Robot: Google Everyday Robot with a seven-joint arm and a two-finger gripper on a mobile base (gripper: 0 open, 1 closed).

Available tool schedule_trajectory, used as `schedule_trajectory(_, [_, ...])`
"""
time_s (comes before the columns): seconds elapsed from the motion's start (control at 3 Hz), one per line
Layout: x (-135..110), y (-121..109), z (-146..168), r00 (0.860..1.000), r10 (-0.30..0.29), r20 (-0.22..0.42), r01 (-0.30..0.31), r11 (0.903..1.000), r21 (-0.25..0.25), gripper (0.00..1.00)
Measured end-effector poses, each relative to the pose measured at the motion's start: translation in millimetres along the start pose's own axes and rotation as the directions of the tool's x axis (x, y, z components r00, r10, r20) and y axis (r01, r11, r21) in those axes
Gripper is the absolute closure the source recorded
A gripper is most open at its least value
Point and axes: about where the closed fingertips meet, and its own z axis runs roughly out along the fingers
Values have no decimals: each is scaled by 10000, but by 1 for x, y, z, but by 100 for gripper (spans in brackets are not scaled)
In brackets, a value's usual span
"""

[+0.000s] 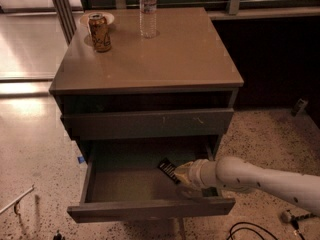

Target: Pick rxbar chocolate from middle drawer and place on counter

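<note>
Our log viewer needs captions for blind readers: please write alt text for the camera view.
The robot's gripper is inside the open middle drawer, at the rxbar chocolate in the drawer's right half. A soda can and a water bottle stand on the counter above.

The arm (260,176) reaches leftward, end effector (182,175) low, centre-right.

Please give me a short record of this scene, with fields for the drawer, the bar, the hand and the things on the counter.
middle drawer: pulled open, dark inside
rxbar chocolate: inside the drawer, right of its middle
hand: reaches into the drawer from the right, at the bar
counter: holds a soda can and a water bottle, both upright, toward the back left
task state: bar not yet on the counter
</note>
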Motion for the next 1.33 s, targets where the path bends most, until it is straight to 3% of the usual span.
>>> schedule_trajectory(0.33, [4,-8,13,9998,-85,164,88,9998,-170,85])
schedule_trajectory(0.67, [5,-17,28,9995,-179,278,186,9995,-242,62])
schedule_trajectory(1.0, [7,-24,41,9992,-288,280,295,9993,-246,46])
schedule_trajectory(1.33, [11,-29,51,9992,-353,167,356,9991,-236,49])
